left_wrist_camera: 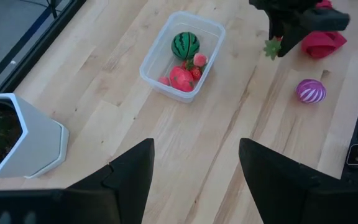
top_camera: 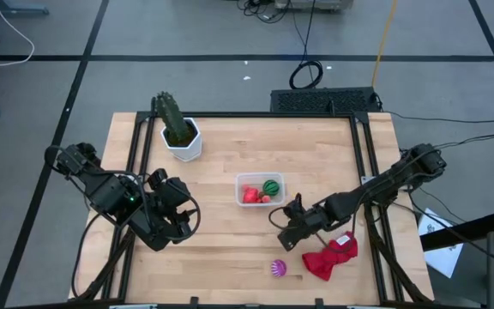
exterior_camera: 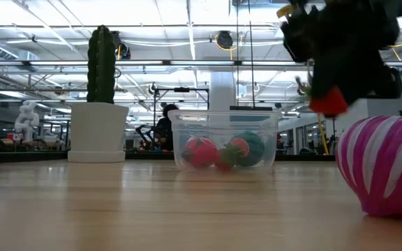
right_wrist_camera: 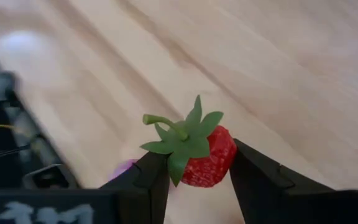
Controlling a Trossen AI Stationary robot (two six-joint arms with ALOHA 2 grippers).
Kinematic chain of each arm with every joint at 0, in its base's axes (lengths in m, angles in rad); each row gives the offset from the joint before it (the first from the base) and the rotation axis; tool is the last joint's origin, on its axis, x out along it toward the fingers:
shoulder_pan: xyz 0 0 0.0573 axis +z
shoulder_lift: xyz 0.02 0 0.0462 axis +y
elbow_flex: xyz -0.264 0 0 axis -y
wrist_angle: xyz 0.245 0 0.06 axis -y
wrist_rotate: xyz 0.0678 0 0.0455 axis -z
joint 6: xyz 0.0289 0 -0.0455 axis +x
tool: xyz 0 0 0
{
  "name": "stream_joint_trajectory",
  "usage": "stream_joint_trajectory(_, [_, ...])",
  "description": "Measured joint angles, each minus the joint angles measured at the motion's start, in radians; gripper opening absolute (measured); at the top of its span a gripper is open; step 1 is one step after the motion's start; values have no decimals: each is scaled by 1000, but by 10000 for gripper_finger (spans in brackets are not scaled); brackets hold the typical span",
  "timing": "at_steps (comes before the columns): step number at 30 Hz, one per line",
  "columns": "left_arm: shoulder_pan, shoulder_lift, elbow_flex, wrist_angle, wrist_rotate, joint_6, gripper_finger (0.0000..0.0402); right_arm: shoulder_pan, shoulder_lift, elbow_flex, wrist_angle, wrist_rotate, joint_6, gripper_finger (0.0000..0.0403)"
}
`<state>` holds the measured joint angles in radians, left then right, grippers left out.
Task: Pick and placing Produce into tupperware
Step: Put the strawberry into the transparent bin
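Closed on a red toy strawberry with green leafy cap [right_wrist_camera: 207, 158]: right pincer [right_wrist_camera: 199, 171], lifted off the pale wooden counter [top_camera: 230, 154] beside the small clear plastic rectangular tub [top_camera: 260, 190]. Already in that tub: green striped ball [top_camera: 271, 186], red pieces. Farther out, purple striped ball [top_camera: 279, 269], crumpled red cloth [top_camera: 331, 257]. Parked left of the tub, jaws apart and empty: left pincer [top_camera: 184, 219].
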<state>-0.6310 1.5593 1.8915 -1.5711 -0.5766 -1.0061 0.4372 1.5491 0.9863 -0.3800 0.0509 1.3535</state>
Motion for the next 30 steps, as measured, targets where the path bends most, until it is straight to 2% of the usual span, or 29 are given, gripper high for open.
stream_joint_trajectory(11, [0, 0, 0, 0, 0, 0, 239, -144, -80, 2, 326, 3, -240, 140])
stream_joint_trajectory(17, [1, 0, 0, 0, 0, -2, 239, -251, -94, 59, 316, -41, -471, 141])
stream_joint_trajectory(21, [1, 0, 0, 0, 0, -3, 239, -324, -95, 161, 161, -106, -620, 141])
stream_joint_trajectory(26, [6, 0, 0, 0, 0, -25, 239, -402, -92, 324, -162, -103, -797, 141])
stream_joint_trajectory(30, [15, 0, 0, 0, 0, -28, 239, -458, -84, 403, -302, -99, -901, 141])
